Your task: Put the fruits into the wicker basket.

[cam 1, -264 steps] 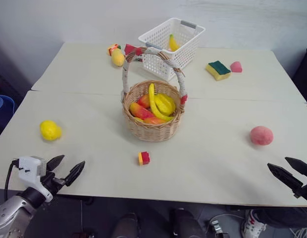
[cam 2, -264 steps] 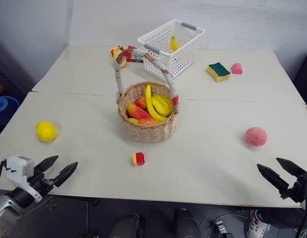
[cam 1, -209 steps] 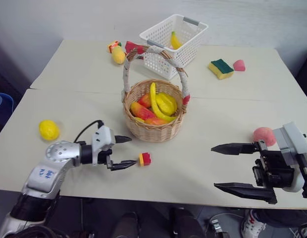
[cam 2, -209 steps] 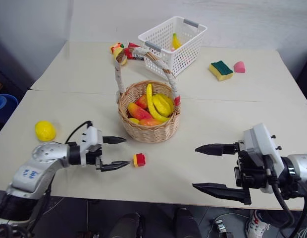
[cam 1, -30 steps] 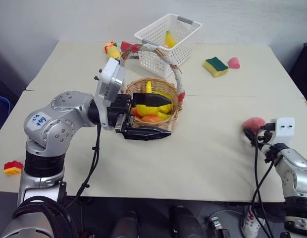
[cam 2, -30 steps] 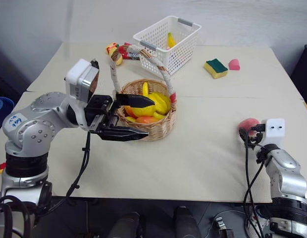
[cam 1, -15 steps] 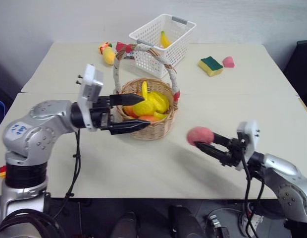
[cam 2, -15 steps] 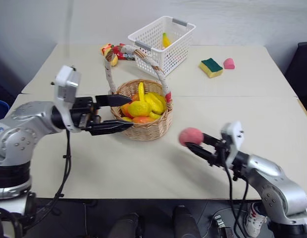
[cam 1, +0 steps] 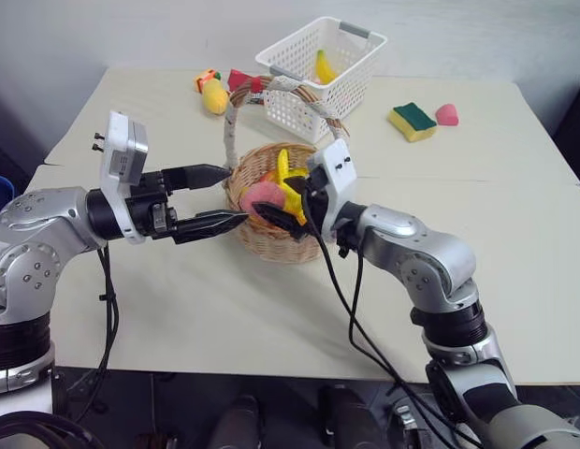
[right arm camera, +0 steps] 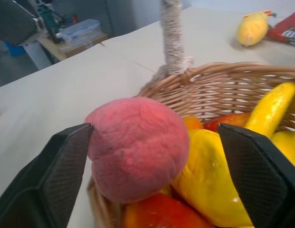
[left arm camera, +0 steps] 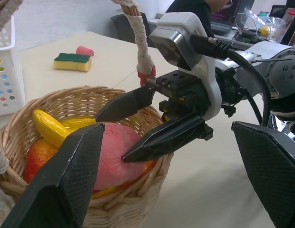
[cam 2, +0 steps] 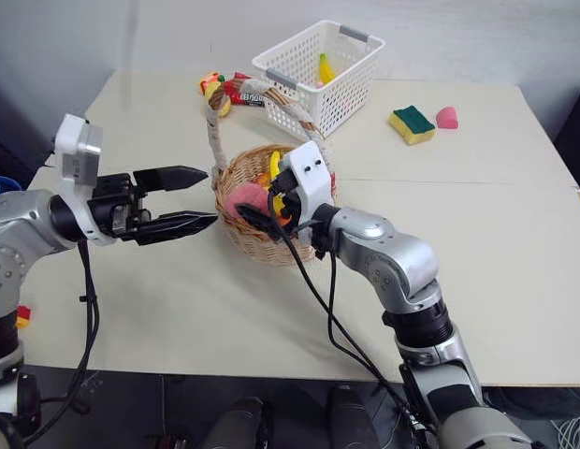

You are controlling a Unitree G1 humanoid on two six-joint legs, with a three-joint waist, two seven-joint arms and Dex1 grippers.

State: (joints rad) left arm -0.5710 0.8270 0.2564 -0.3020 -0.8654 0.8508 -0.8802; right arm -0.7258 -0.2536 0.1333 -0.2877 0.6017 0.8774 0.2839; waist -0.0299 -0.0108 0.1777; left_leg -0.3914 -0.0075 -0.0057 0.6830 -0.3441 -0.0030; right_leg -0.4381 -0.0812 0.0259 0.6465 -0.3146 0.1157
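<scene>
The wicker basket (cam 1: 271, 241) stands mid-table with several yellow and orange fruits inside. A pink-red peach (cam 1: 261, 195) rests on top of them at the basket's left rim. My right gripper (cam 1: 274, 200) reaches into the basket from the right and is open. Its fingers (right arm camera: 66, 171) flank the peach, with a clear gap on one side. My left gripper (cam 1: 237, 195) hovers open just left of the basket, pointing at it, holding nothing. A tiny red-and-yellow chunk (cam 2: 21, 316) lies at the table's near left edge.
A white plastic lattice basket (cam 1: 318, 79) with a banana stands behind the wicker one. A yellow-green sponge (cam 1: 412, 120) and a pink piece (cam 1: 447, 114) lie at the back right. A yellow toy and a red pack (cam 1: 215, 92) lie at the back left.
My right gripper swung left and up with the peach to the basket and opened; the peach now lies in the basket. My left gripper drew back left of the rim.
</scene>
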